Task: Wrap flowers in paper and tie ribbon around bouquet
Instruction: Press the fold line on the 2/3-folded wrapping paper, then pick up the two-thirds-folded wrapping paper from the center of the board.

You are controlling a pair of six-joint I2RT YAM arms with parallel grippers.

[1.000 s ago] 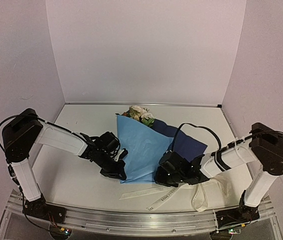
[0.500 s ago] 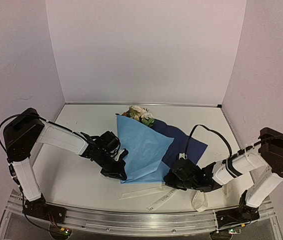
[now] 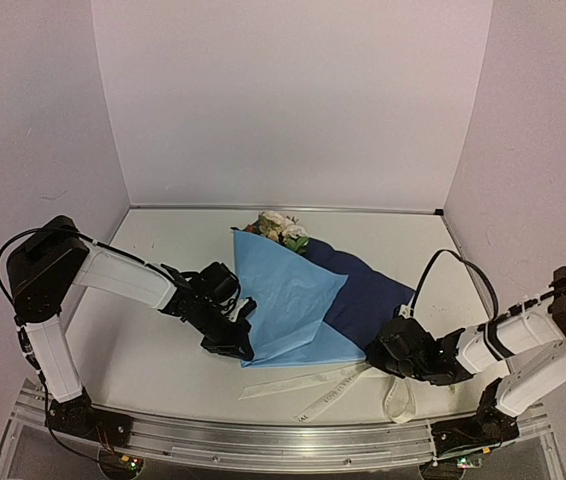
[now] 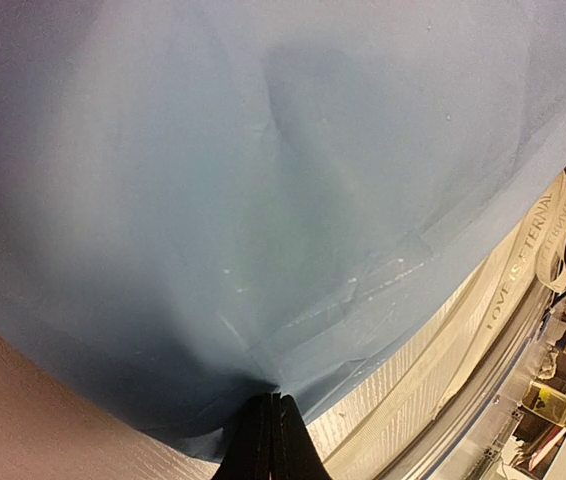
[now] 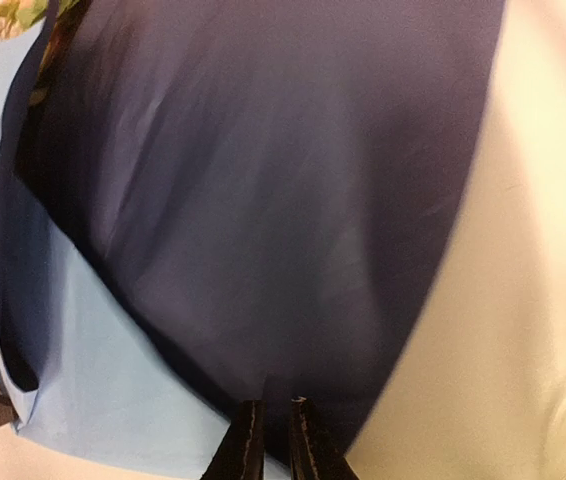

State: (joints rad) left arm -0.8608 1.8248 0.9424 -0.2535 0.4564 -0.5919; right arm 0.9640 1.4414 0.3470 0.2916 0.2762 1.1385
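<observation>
Where paper (image 3: 288, 295) folds over, flowers (image 3: 281, 230) (blooms only) peek out.

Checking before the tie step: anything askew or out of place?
Yes. The paper is only half wrapped: one light-blue flap covers the flowers, while its dark-blue side lies open and flat to their right. The ribbon lies loose on the table near the front edge, around nothing.

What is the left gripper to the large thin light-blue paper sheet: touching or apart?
Touching: the left wrist view shows the left gripper, shut, pinching the edge of the paper.
</observation>
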